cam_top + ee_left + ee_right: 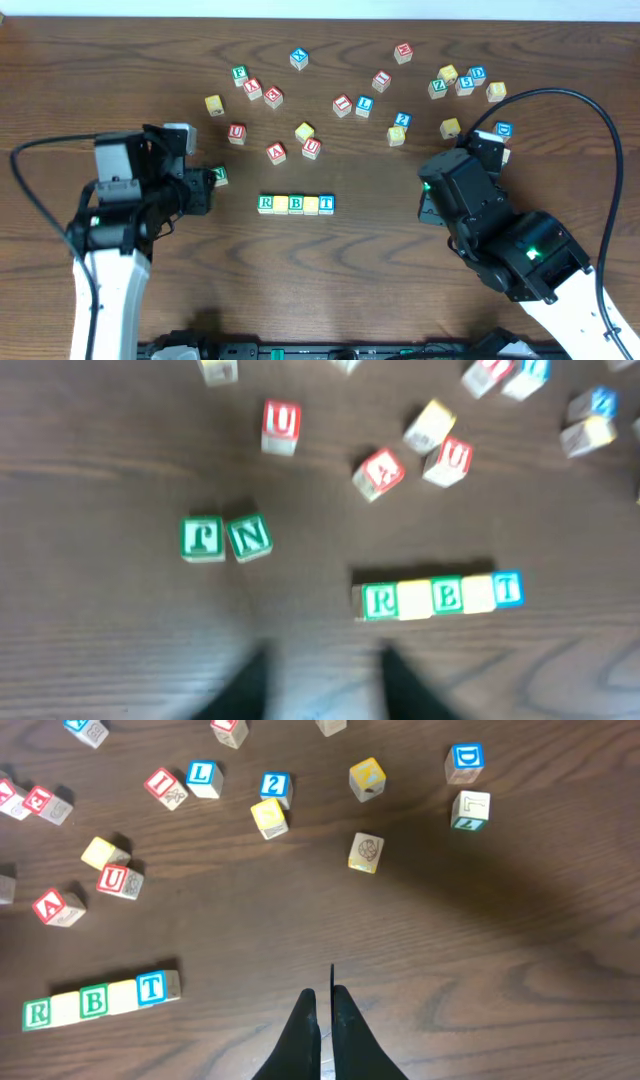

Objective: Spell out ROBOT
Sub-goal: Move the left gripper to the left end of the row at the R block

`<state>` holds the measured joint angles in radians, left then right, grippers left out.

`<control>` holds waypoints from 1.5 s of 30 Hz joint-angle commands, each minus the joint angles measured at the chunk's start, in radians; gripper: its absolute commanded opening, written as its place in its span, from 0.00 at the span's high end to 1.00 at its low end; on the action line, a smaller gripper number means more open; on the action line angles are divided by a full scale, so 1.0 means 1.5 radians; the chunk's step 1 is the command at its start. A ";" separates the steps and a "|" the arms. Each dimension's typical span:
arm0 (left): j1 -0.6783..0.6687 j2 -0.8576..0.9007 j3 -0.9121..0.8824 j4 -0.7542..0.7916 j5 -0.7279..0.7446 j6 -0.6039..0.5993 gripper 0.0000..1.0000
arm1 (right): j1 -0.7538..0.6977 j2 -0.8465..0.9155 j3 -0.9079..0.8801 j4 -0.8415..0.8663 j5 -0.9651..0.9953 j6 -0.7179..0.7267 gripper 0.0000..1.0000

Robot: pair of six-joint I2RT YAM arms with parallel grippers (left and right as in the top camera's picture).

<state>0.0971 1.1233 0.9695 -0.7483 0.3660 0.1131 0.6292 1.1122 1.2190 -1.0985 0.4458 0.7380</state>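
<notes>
Five cubes stand in a touching row on the wooden table: green R [380, 601], a yellow cube [413, 600], green B [447, 597], a second yellow cube [478, 594] and blue T [508, 588]. The overhead view shows this row [295, 204] at the table's middle. It sits lower left in the right wrist view, from R [38, 1013] to T [150, 987]. My left gripper [325, 685] hovers over bare wood, left of and nearer than the row, blurred, fingers apart with nothing between them. My right gripper [326, 995] is shut and empty, right of the row.
Green J [203, 538] and N [249, 536] cubes lie side by side just beyond the left gripper. Red U [281, 424], red A [379, 471] and several other loose cubes are scattered across the far half [400, 120]. The right arm [470, 200] sits right of the row.
</notes>
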 commanded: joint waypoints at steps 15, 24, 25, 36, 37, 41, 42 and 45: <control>0.001 0.287 -0.007 -0.054 0.061 0.072 0.93 | -0.045 -0.012 0.016 0.003 0.013 -0.014 0.99; -0.043 0.288 -0.007 -0.023 0.051 0.101 0.93 | -0.045 -0.012 0.016 0.006 0.013 -0.014 0.99; -0.048 0.289 -0.007 -0.018 0.040 0.101 0.93 | -0.045 -0.012 0.017 0.006 0.013 -0.014 0.99; -0.061 0.312 -0.013 0.038 -0.003 0.095 0.92 | -0.045 -0.012 0.016 0.004 0.007 -0.014 0.99; -0.061 0.321 -0.018 0.050 -0.006 0.086 0.93 | -0.045 -0.012 0.017 0.004 0.005 -0.014 0.99; -0.061 0.341 -0.024 0.059 -0.006 0.076 0.92 | -0.045 -0.012 0.017 0.003 0.005 -0.014 0.99; -0.061 0.345 -0.024 0.059 -0.006 0.076 0.93 | -0.045 -0.012 0.016 0.004 0.005 -0.014 0.99; -0.061 0.357 -0.024 0.075 -0.008 0.076 0.93 | -0.045 -0.012 0.017 0.004 0.005 -0.014 0.99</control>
<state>0.0082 1.6409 0.9390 -0.6521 0.3634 0.2356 0.5678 1.1049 1.2240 -1.0897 0.4423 0.7254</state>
